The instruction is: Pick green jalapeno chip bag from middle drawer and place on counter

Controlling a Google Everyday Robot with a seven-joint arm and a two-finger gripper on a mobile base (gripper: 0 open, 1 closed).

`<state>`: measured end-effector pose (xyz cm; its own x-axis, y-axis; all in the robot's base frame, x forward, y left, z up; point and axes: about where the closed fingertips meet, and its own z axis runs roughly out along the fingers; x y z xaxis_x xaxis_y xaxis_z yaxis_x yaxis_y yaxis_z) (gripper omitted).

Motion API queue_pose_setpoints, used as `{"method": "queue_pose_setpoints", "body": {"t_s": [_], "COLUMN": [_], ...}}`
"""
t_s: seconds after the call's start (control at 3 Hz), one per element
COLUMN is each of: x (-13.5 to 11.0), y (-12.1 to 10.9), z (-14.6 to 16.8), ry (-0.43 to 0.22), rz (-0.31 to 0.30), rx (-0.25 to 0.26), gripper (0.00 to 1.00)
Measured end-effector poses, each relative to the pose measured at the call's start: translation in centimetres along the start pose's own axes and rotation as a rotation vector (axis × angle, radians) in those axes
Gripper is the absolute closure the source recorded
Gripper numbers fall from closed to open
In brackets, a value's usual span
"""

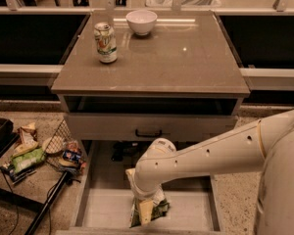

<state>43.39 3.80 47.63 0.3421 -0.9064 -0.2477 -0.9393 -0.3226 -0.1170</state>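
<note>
The green jalapeno chip bag (156,205) lies crumpled on the pale floor of the open middle drawer (196,215), near its front. My gripper (145,213) hangs from the white arm that reaches in from the right. It is down in the drawer, and its yellowish fingers are open at the bag. The bag's lower edge is at the frame's bottom. The counter (186,58) is the glossy grey-beige top of the cabinet above.
A soda can (106,43) and a white bowl (141,21) stand on the counter's back left. A shut drawer front with a black handle (148,131) sits above the open drawer. Mixed wrappers (27,158) and a wire basket (59,146) lie on the floor at left.
</note>
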Motion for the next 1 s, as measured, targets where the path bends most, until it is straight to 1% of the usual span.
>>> {"method": "queue_pose_setpoints", "body": {"t_s": [0.33, 0.67, 1.0], "x": [1.6, 3.8, 5.6], "y": [-0.8, -1.5, -1.6], "z": [0.9, 1.8, 3.5], "ry": [0.007, 0.028, 0.044], "rz": [-0.009, -0.015, -0.014], "rx": [0.015, 0.009, -0.020], "gripper": [0.00, 0.00, 0.00]}}
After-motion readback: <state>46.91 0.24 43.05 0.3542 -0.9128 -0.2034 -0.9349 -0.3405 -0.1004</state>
